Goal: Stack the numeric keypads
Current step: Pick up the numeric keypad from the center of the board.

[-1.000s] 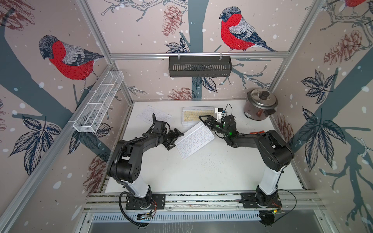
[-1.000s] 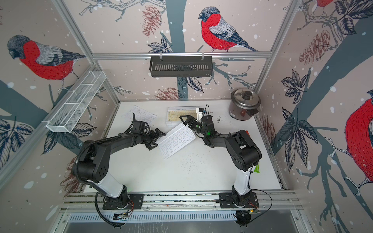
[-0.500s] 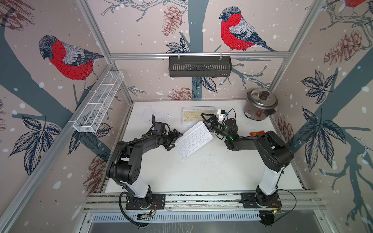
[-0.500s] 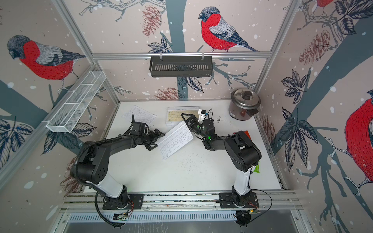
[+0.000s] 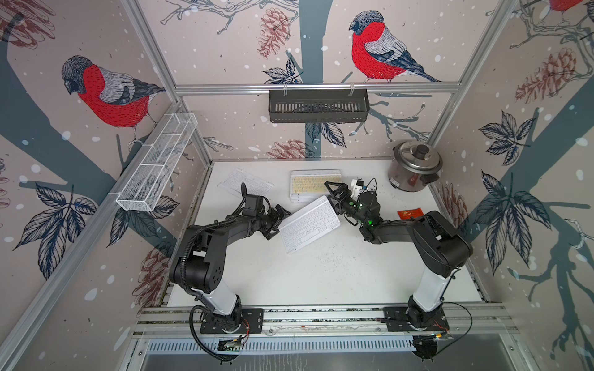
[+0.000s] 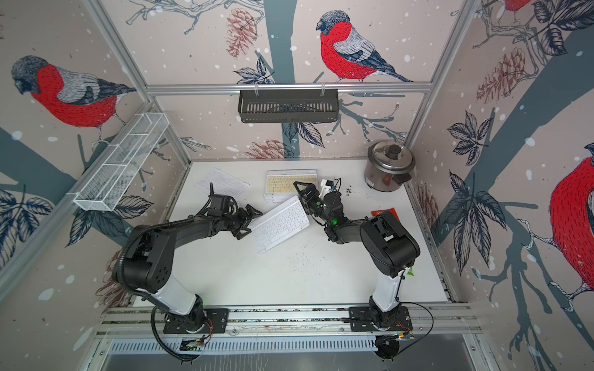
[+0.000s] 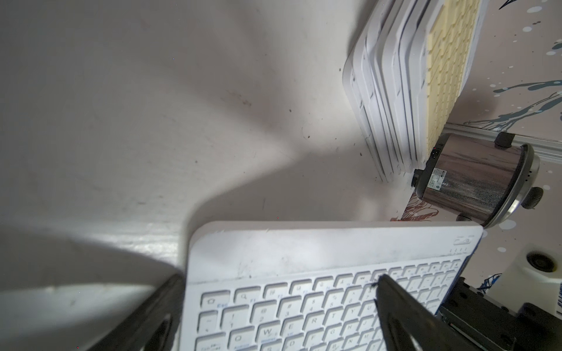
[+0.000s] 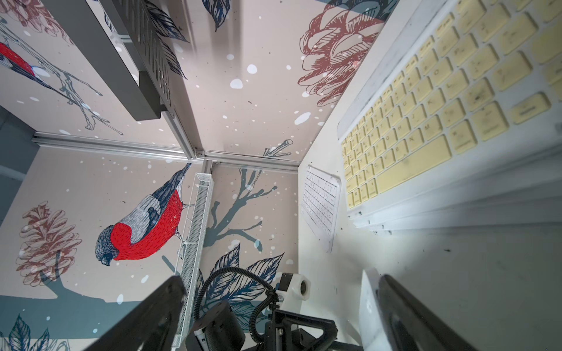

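My left gripper (image 5: 279, 225) is spread wide at one end of the white keypad (image 5: 308, 225), which is tilted near the middle, its right end raised off the table. In the left wrist view one finger (image 7: 395, 313) hangs over its keys and the other sits beside its edge, with nothing clamped. My right gripper (image 5: 331, 196) is released too, at the keypad's opposite end, one finger (image 8: 404, 310) just beside the rim. Just behind is the stack of keypads (image 5: 315, 188), the top one yellow-keyed; whether the white keypad's corner touches it I cannot tell. Another pale keypad (image 5: 246, 184) lies flat toward the back left, apart from the stack. A rice cooker (image 5: 414, 167) stands in the back right corner.
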Motion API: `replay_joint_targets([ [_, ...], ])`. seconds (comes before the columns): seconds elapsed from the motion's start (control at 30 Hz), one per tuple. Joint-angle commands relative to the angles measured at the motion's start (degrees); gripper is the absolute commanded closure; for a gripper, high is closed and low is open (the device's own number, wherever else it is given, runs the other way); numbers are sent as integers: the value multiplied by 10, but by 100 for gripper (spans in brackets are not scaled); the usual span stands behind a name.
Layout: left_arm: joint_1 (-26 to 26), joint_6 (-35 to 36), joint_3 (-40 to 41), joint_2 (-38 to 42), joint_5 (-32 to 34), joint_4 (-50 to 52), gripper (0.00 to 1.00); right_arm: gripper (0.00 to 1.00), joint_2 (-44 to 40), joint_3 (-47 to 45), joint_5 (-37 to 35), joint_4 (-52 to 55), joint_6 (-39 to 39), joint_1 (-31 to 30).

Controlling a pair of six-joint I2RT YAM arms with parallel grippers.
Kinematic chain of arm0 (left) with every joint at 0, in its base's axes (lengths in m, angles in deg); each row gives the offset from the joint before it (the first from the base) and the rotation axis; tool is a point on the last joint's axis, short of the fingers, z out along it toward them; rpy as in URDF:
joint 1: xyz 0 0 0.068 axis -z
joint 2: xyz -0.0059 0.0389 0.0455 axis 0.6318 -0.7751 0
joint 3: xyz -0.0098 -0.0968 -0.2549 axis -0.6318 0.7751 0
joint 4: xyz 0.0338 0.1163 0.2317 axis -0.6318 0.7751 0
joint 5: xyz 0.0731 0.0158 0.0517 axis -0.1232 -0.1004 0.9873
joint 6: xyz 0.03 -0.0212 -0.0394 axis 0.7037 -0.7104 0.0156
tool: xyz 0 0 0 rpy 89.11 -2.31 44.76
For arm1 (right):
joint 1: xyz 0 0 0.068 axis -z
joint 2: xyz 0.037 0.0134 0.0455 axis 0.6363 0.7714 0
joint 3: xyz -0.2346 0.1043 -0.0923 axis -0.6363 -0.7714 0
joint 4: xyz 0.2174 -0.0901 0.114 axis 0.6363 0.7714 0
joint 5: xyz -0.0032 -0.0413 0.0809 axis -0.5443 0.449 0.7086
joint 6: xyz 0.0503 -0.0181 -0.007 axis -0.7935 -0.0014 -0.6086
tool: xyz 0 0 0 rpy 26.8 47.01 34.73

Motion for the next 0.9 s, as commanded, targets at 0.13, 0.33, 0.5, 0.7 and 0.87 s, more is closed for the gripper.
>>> replay_joint_targets([
  [0.13, 6, -24, 2, 4, -89, -138, 4, 0, 18, -13, 59, -56, -116, -23],
  [0.33, 6, -27, 6, 6, -89, -141, 3, 0, 9, -33, 35, -88, -148, -26],
  [0.5, 7, -24, 5, 9, -89, -136, 4, 0, -17, -39, 36, -42, -136, -24],
  [0.7, 6, -23, 4, 0, -91, -138, 4, 0, -56, -11, 82, 99, -78, -22],
  [0.87, 7, -23, 4, -8, -93, -145, 4, 0, -82, 21, 113, 261, 32, -19],
])
